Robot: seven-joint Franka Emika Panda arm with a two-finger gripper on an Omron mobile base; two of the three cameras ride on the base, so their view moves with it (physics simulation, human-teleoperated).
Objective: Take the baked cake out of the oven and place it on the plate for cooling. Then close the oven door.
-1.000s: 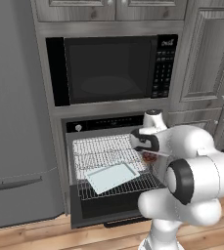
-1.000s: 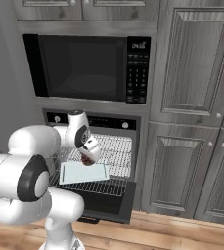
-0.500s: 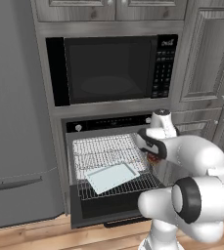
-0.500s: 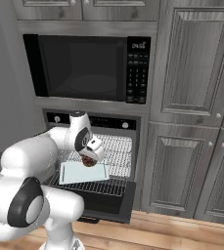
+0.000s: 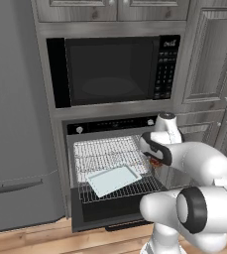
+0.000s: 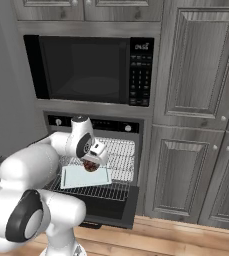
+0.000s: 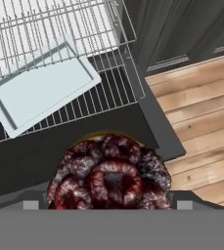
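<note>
The baked cake [image 7: 108,168], small, round and dark reddish-brown, sits between my fingertips, with my gripper [image 7: 107,197] shut on it. From the base views the gripper [image 5: 154,158] holds the cake [image 6: 90,166] in front of the black oven [image 5: 114,125], above the right part of the pulled-out wire rack [image 5: 105,151]. The oven door [image 5: 102,214] hangs open below, seen again as the dark oven door [image 7: 84,132] under the cake. The plate is out of view.
A pale rectangular tray [image 5: 114,179] lies on the lower rack, left of the cake, and shows as the tray [image 7: 40,90]. A black microwave [image 5: 110,69] sits above the oven. Grey cabinet doors [image 6: 191,100] stand to the right, over a wooden floor [image 7: 201,117].
My arm's elbow has swung down and to the right. The hand with the cake has shifted slightly lower and outward from the oven. The tray and door have not moved.
</note>
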